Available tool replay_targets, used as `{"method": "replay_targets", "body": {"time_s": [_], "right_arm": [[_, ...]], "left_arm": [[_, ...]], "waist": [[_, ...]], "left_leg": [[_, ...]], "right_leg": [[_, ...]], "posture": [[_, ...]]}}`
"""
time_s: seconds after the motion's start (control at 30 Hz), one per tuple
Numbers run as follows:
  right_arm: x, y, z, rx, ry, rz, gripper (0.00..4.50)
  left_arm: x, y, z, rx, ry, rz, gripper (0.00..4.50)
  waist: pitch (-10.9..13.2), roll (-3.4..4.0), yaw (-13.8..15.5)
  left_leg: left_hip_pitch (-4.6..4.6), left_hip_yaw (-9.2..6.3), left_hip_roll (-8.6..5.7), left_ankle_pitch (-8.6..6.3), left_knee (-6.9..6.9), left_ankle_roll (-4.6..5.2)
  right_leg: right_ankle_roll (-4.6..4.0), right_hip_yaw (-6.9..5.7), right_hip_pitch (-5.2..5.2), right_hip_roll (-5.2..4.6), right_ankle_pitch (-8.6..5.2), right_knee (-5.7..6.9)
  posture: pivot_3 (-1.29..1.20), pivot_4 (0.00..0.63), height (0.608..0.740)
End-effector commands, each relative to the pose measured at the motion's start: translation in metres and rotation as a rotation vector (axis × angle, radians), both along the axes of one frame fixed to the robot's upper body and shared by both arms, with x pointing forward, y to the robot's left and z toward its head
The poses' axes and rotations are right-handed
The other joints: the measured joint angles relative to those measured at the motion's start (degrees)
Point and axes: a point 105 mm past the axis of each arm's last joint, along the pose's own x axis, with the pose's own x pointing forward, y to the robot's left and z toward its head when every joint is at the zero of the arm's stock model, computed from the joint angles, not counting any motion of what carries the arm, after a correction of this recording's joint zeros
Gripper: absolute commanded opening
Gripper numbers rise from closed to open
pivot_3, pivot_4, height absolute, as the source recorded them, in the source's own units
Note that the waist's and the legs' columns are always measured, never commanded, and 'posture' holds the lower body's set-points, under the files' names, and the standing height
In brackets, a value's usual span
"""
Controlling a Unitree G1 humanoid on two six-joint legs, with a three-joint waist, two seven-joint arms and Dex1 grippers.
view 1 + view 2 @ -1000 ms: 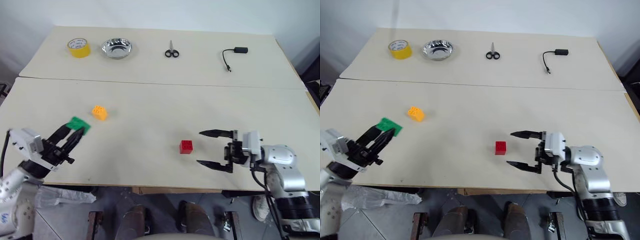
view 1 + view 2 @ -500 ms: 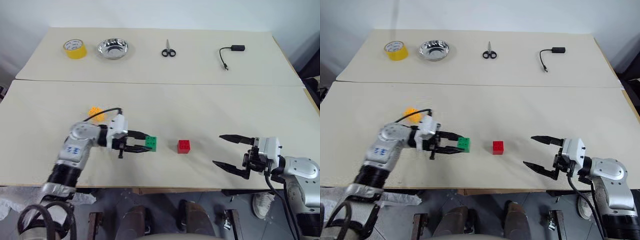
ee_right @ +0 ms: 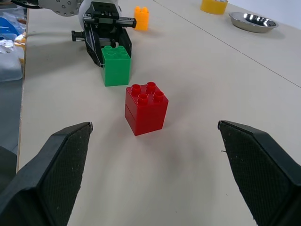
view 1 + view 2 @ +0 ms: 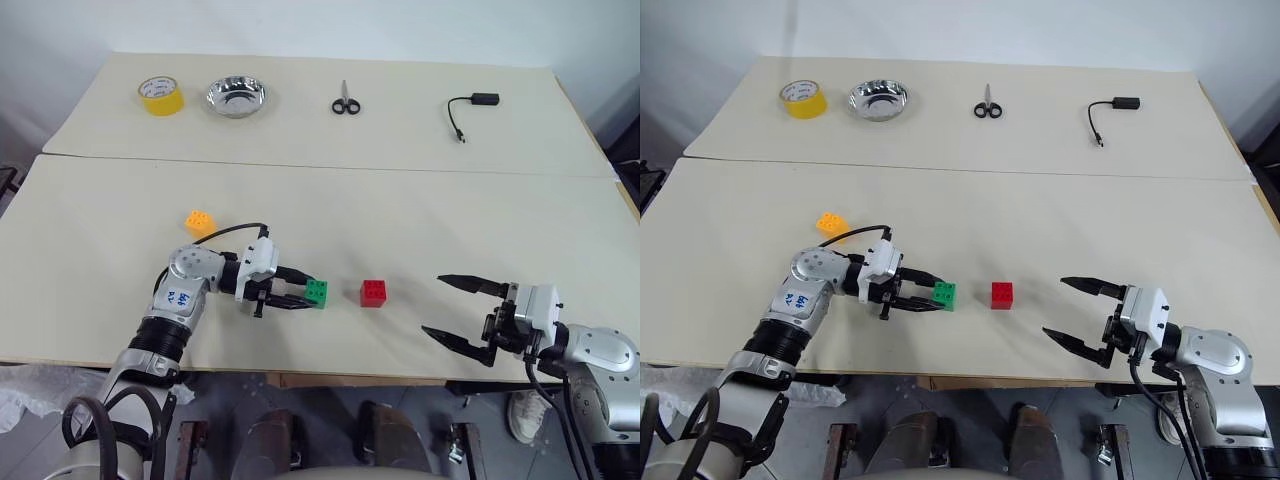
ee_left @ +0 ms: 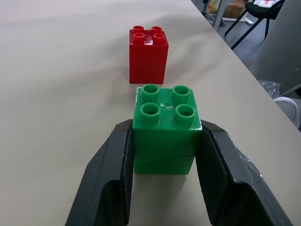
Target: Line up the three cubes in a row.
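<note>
The green cube (image 4: 317,292) stands on the table (image 4: 450,215) just left of the red cube (image 4: 373,292), a small gap between them. My left gripper (image 4: 307,293) reaches in from the left and is shut on the green cube (image 5: 165,127), one finger (image 5: 113,174) against each side. The orange-yellow cube (image 4: 200,222) sits alone farther left and back. My right gripper (image 4: 432,305) hangs open to the right of the red cube (image 3: 146,107), well apart from it, pointing toward it with nothing between its fingers.
Along the far tabletop lie a yellow tape roll (image 4: 159,95), a metal bowl (image 4: 236,96), scissors (image 4: 345,103) and a black adapter with cable (image 4: 470,108). A seam (image 4: 400,168) divides the two tabletops. The green and red cubes stand a few cube widths in from the front edge.
My left arm swung right from the table's left side, carrying the green cube, and set it down beside the red cube. My right gripper drew back to the right, away from the red cube.
</note>
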Motion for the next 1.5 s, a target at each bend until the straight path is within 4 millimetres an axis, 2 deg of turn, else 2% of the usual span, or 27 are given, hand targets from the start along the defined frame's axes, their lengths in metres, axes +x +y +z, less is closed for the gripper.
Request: {"method": "replay_targets", "body": {"time_s": [0.03,0.13,0.2,0.23,0.3,0.43,0.6,0.7,0.8,0.93,1.0,1.07,1.1,1.27,1.37,1.5], "right_arm": [[-0.001,0.006,0.007,0.016,-0.029,0.034,4.50],[-0.001,0.009,0.008,0.018,-0.028,0.052,4.50],[0.002,0.013,0.009,0.026,-0.032,0.069,4.50],[0.002,0.013,0.010,0.028,-0.033,0.073,4.50],[0.005,0.018,0.012,0.044,-0.032,0.087,4.50],[0.011,0.039,0.025,0.113,-0.031,0.158,4.50],[0.014,0.055,0.037,0.156,-0.090,0.192,4.50],[0.016,0.060,0.044,0.176,-0.134,0.201,4.50],[0.017,0.061,0.046,0.158,-0.157,0.213,4.50],[0.018,0.059,0.045,0.130,-0.172,0.217,4.50],[0.019,0.058,0.044,0.119,-0.173,0.213,4.50],[0.020,0.058,0.042,0.106,-0.173,0.210,4.50],[0.020,0.058,0.041,0.102,-0.169,0.209,4.50],[0.020,0.060,0.037,0.093,-0.149,0.209,4.50],[0.020,0.062,0.037,0.087,-0.145,0.214,4.50],[0.019,0.065,0.037,0.093,-0.151,0.210,4.50]], "left_arm": [[0.010,0.006,0.015,-0.050,-0.067,0.080,2.82],[0.005,0.014,0.028,-0.115,-0.089,0.101,3.78],[-0.004,0.029,0.036,-0.153,-0.133,0.130,4.39],[-0.007,0.033,0.038,-0.160,-0.146,0.138,4.48],[-0.016,0.048,0.044,-0.183,-0.167,0.200,4.48],[-0.036,0.106,0.058,-0.232,-0.272,0.548,4.48],[-0.061,0.159,0.046,-0.314,-0.237,0.919,4.48],[-0.085,0.190,0.024,-0.373,-0.161,1.153,4.48],[-0.107,0.204,0.004,-0.375,-0.081,1.272,4.48],[-0.114,0.210,0.002,-0.401,-0.060,1.332,4.48],[-0.107,0.205,0.007,-0.420,-0.063,1.319,4.48],[-0.090,0.195,0.017,-0.459,-0.062,1.290,4.48],[-0.077,0.188,0.021,-0.440,-0.060,1.251,4.48],[-0.027,0.182,0.034,-0.400,-0.019,1.208,4.48],[-0.008,0.176,0.035,-0.374,0.012,1.185,4.48],[0.031,0.163,0.031,-0.336,0.082,1.153,4.48]], "waist": [[0.01,-0.01,0.16],[0.01,-0.01,0.26],[0.00,0.00,-0.13],[0.00,-0.01,-0.28],[0.01,-0.01,-0.45],[0.02,-0.03,-1.57],[0.02,-0.02,-0.81],[0.01,-0.04,-0.73],[0.01,-0.08,-0.83],[0.00,-0.11,-0.50],[-0.01,-0.13,-0.52],[-0.01,-0.13,-0.33],[-0.01,-0.13,-0.23],[-0.03,-0.14,-0.24],[-0.03,-0.14,-0.66],[-0.02,-0.15,-0.93]], "left_leg": [[0.00,0.00,0.00,0.00,0.00,0.00],[-0.01,-0.01,0.03,0.00,0.01,0.00],[0.00,-0.03,0.05,0.00,0.00,0.00],[0.00,-0.04,0.05,0.00,-0.01,0.00],[0.00,-0.07,0.07,0.00,0.00,0.00],[0.00,-0.12,0.13,-0.01,-0.01,-0.02],[0.02,-0.24,0.10,-0.01,-0.01,-0.02],[0.02,-0.29,0.03,-0.05,0.00,0.02],[0.01,-0.32,0.02,-0.07,0.00,0.01],[0.02,-0.31,0.04,-0.07,0.01,0.01],[0.03,-0.29,0.04,-0.07,0.01,0.01],[0.03,-0.29,0.04,-0.08,0.01,0.01],[0.02,-0.30,0.03,-0.07,0.01,0.01],[0.05,-0.20,0.02,-0.06,0.01,0.00],[0.04,-0.17,-0.03,-0.06,-0.02,0.00],[0.03,-0.14,-0.02,-0.05,-0.04,-0.01]], "right_leg": [[0.00,0.00,0.00,0.00,0.00,0.00],[0.00,0.00,-0.01,0.00,0.00,0.01],[0.00,0.00,-0.02,0.00,0.00,0.00],[0.00,-0.01,-0.02,0.00,0.00,0.01],[0.00,-0.03,-0.01,0.00,0.00,0.01],[-0.01,0.01,0.00,-0.02,0.00,0.00],[-0.03,-0.02,0.07,-0.09,-0.01,-0.02],[-0.03,-0.01,0.11,-0.18,-0.01,-0.04],[-0.04,-0.03,0.11,-0.17,-0.01,-0.07],[-0.04,-0.04,0.11,-0.15,-0.01,-0.06],[-0.05,-0.01,0.10,-0.17,-0.01,-0.04],[-0.05,-0.01,0.10,-0.17,0.00,-0.03],[-0.05,-0.02,0.09,-0.16,0.00,-0.02],[-0.06,0.02,0.04,-0.10,0.00,0.08],[-0.05,-0.01,0.02,-0.08,0.00,0.08],[-0.05,-0.06,0.01,-0.02,-0.01,0.07]], "posture": [[0.00,0.150,0.740],[0.00,0.150,0.740],[0.00,0.150,0.740],[0.00,0.150,0.740],[0.00,0.150,0.740],[0.00,0.150,0.740],[0.00,0.150,0.740],[0.00,0.150,0.740],[0.00,0.150,0.740],[0.00,0.150,0.740],[0.00,0.150,0.740],[0.00,0.150,0.740],[0.00,0.150,0.740],[0.00,0.150,0.740],[0.00,0.150,0.740],[0.00,0.150,0.740]]}}
